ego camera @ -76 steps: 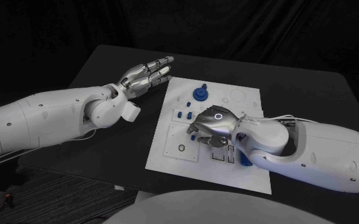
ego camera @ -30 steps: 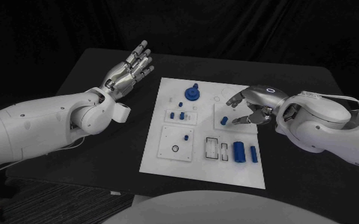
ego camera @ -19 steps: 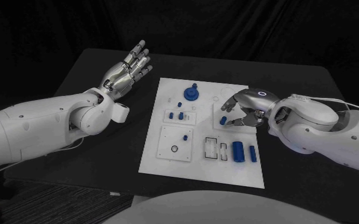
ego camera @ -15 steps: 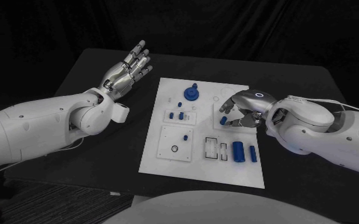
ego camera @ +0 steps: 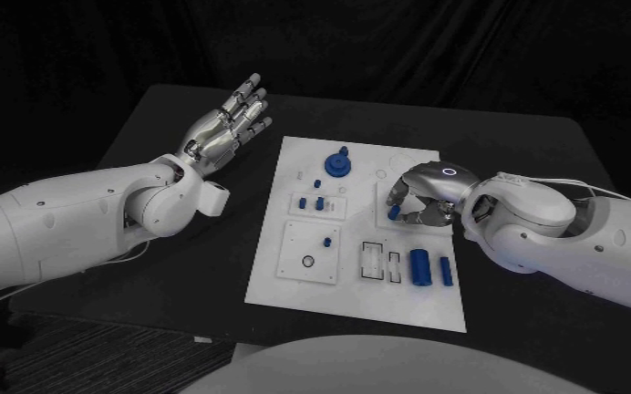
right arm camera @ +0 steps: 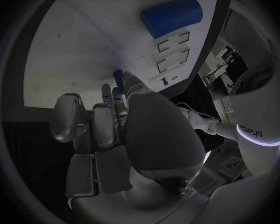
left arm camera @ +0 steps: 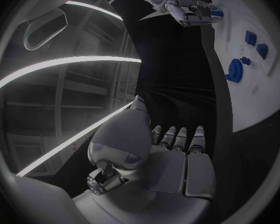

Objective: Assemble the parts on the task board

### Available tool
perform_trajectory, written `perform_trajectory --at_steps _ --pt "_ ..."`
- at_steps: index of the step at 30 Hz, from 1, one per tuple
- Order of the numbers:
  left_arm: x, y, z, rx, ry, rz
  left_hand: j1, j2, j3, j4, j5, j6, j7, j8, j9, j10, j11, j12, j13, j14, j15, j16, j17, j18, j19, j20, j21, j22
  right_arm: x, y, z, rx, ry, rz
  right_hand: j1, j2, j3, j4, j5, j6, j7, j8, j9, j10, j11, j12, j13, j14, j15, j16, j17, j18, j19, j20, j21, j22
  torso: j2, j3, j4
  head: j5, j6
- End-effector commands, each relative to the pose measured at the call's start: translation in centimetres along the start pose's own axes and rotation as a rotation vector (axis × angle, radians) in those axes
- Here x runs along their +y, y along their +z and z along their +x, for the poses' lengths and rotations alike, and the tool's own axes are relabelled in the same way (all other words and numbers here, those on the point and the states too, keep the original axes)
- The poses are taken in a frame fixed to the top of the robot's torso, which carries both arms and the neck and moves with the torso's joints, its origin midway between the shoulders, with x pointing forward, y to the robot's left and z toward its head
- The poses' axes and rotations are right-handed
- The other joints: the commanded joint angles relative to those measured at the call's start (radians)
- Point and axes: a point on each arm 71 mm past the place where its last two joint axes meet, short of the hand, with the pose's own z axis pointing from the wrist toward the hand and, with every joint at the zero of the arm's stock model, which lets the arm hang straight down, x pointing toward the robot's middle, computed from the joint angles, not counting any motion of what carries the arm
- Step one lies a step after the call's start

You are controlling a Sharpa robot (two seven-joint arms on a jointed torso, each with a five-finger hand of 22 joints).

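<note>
Task board (ego camera: 353, 294), a white plate, lies in the middle of the black table (ego camera: 526, 152), its long sides running from the near edge toward the far edge. The left arm (ego camera: 79, 221) comes in over the table's left edge, and its left hand (ego camera: 226, 129) hovers above the bare table just beside the board's far-left corner, palm facing sideways toward the board, fingers (left arm camera: 177, 137) straight and close side by side, holding nothing. The right arm (ego camera: 565, 239) comes in over the table's right edge, and the right hand (ego camera: 423, 198) reaches over the board's right side. Its fingers are curled down onto a small blue peg (ego camera: 396, 213) standing near the board's right edge; whether they actually pinch it cannot be told, since the right wrist view shows the fingertips (right arm camera: 117, 95) bunched beside a blue part (right arm camera: 118, 77) with the contact hidden. A blue round knob (ego camera: 338, 165) stands near the board's far edge. A blue cylinder (ego camera: 421, 265) lies toward the near-right corner with a slimmer blue bar (ego camera: 446, 271) just beside it, nearer the right edge. Two small blue pieces (ego camera: 310, 203) sit close to the left edge, and a small dark ring (ego camera: 309, 262) rests on a raised square nearer the near-left corner.
</note>
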Motion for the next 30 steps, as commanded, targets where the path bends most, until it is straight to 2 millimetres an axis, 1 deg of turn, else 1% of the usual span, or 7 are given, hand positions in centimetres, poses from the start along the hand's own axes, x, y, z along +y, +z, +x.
perform_trajectory --at_steps 1,7,15,20,23,26,30 --pt "0.0 0.02 0.2 0.017 -0.018 0.005 0.01 0.001 0.007 -0.002 0.011 -0.002 0.007 -0.003 -0.001 -0.002 0.008 -0.003 -0.001 0.001 0.009 -0.004 -0.001 0.016 0.0 0.006 -0.004 0.001 0.11 0.02 0.12 0.001 -0.025 -0.012 0.015 -0.001 0.015 0.002 0.005 0.032 0.002 0.009 0.004 0.027 -0.006 -0.009 -0.001 0.026 -0.002 0.005 0.001 0.005 0.006 -0.004 0.007 0.165 0.0 0.0004 -0.0005 -0.001 0.0" --pt "0.06 0.05 0.26 0.022 -0.022 0.001 0.022 0.005 0.01 -0.001 0.046 0.0 0.005 -0.003 0.0 -0.002 0.007 -0.003 -0.001 0.001 0.015 -0.004 -0.001 0.016 0.001 0.009 -0.004 0.001 0.32 0.05 -0.04 -0.026 -0.02 -0.03 0.026 -0.006 0.04 0.005 -0.001 0.091 -0.007 0.025 0.018 0.079 -0.019 -0.018 -0.001 0.027 -0.012 0.005 0.005 0.004 0.007 -0.014 0.011 0.166 0.0 -0.0002 -0.0005 -0.001 0.0" --pt "0.14 0.08 0.3 0.027 -0.025 -0.006 0.043 0.007 0.015 -0.003 0.09 0.002 0.015 -0.002 0.0 -0.002 0.007 -0.003 -0.001 0.001 0.02 -0.004 -0.001 0.016 0.001 0.01 -0.004 0.001 0.44 0.05 -0.12 -0.038 -0.017 -0.038 0.011 -0.019 0.04 0.019 -0.03 0.091 -0.004 0.015 0.022 0.088 -0.018 -0.035 -0.002 0.027 -0.012 0.003 0.004 0.004 0.006 -0.016 0.012 0.166 0.0 -0.0003 -0.0001 -0.002 0.0" --pt "0.18 0.1 0.32 0.029 -0.027 -0.01 0.063 0.006 0.021 -0.005 0.12 0.004 0.023 -0.001 0.001 -0.002 0.008 -0.003 -0.001 0.001 0.022 -0.004 -0.001 0.017 0.001 0.012 -0.004 0.001 0.43 0.11 -0.06 -0.03 -0.019 -0.036 0.006 -0.027 0.04 0.028 -0.042 0.068 0.004 -0.005 0.018 0.082 -0.012 -0.05 -0.002 0.026 -0.008 0.001 0.002 0.004 0.006 -0.013 0.011 0.165 0.0 0.0001 0.0003 0.0 0.0" --pt "0.21 0.1 0.33 0.03 -0.028 -0.012 0.068 0.006 0.023 -0.005 0.129 0.004 0.026 -0.001 0.001 -0.002 0.009 -0.003 -0.001 0.001 0.022 -0.004 -0.001 0.017 0.001 0.013 -0.004 0.001 0.47 0.18 0.0 -0.023 -0.021 -0.037 0.001 -0.037 0.039 0.035 -0.044 0.018 0.015 -0.041 0.004 0.064 -0.004 -0.07 -0.002 0.023 -0.001 -0.005 -0.008 0.005 0.002 -0.008 0.001 0.163 -0.001 0.0 -0.0001 0.001 0.0" --pt "0.22 0.1 0.33 0.031 -0.028 -0.014 0.077 0.007 0.027 -0.006 0.141 0.006 0.031 -0.001 0.001 -0.002 0.01 -0.003 -0.001 0.001 0.023 -0.004 -0.001 0.017 0.001 0.014 -0.004 0.001 0.48 0.26 0.04 -0.018 -0.023 -0.037 0.002 -0.041 0.037 0.034 -0.044 -0.006 0.018 -0.052 -0.003 0.044 0.0 -0.082 -0.002 0.021 0.002 -0.009 -0.012 0.006 0.0 -0.005 -0.004 0.161 -0.001 -0.0002 0.0 0.0 0.0" --pt "0.23 0.09 0.34 0.031 -0.029 -0.015 0.084 0.008 0.03 -0.007 0.152 0.007 0.035 -0.001 0.002 -0.002 0.011 -0.003 -0.001 0.001 0.024 -0.004 -0.001 0.017 0.001 0.015 -0.004 0.001 0.49 0.36 0.09 -0.011 -0.025 -0.037 0.0 -0.043 0.031 0.031 -0.048 -0.02 0.02 -0.052 -0.007 0.015 0.004 -0.096 -0.002 0.017 0.005 -0.014 -0.02 0.008 -0.006 -0.001 -0.016 0.158 0.0 -0.0001 0.0005 0.001 0.0"
